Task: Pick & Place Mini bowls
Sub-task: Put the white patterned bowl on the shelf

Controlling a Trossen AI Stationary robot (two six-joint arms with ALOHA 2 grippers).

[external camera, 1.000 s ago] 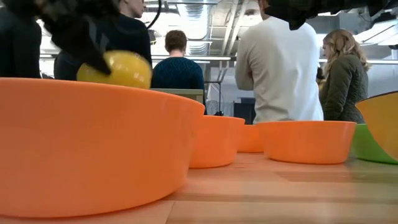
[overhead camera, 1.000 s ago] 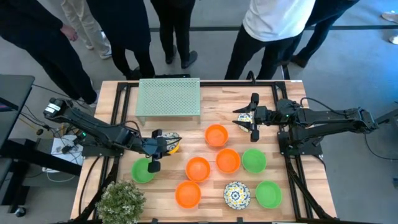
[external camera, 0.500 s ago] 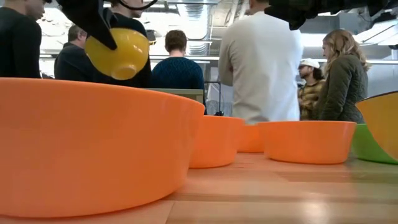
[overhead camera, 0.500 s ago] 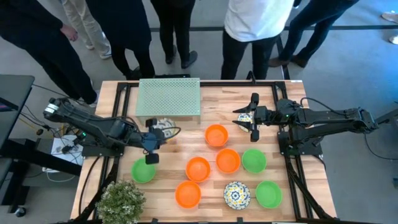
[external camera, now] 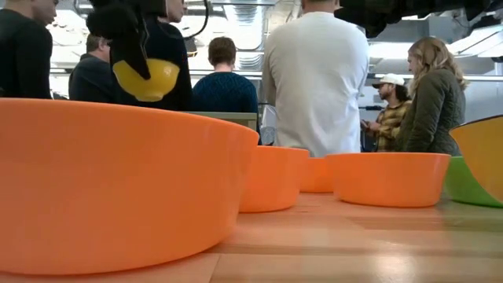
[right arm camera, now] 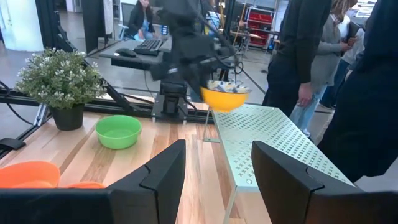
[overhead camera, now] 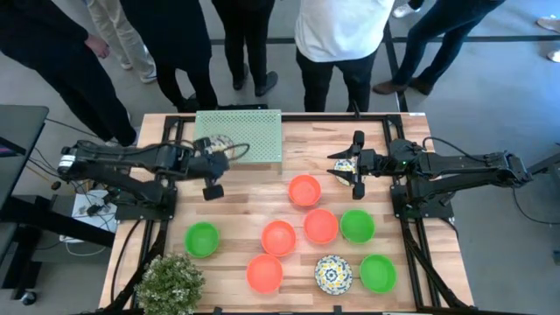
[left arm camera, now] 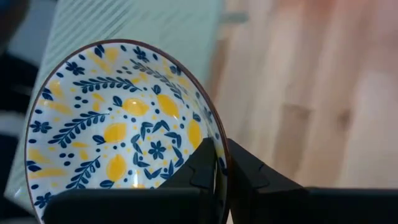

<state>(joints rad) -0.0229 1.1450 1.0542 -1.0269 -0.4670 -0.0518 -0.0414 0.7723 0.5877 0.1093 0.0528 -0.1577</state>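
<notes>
Pale wood-plank table [overhead camera: 262,188]; people stand beyond. Perforated green rack [overhead camera: 254,131]. Left gripper [left arm camera: 221,163] clamps glossy floral bowl [left arm camera: 118,124] rim above it. Right gripper [right arm camera: 214,180] spread, empty.

Floral bowl [overhead camera: 216,144] held aloft; orange and green bowls [overhead camera: 278,237] tabled.

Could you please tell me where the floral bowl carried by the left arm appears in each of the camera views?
High view: the floral bowl is at the left edge of the green perforated rack.
Low view: upper left, yellow underside, airborne.
Left wrist view: fills the left half of the picture, rim pinched between the fingers.
Right wrist view: centre, above the rack.
Shared landmark: the rack.
</notes>
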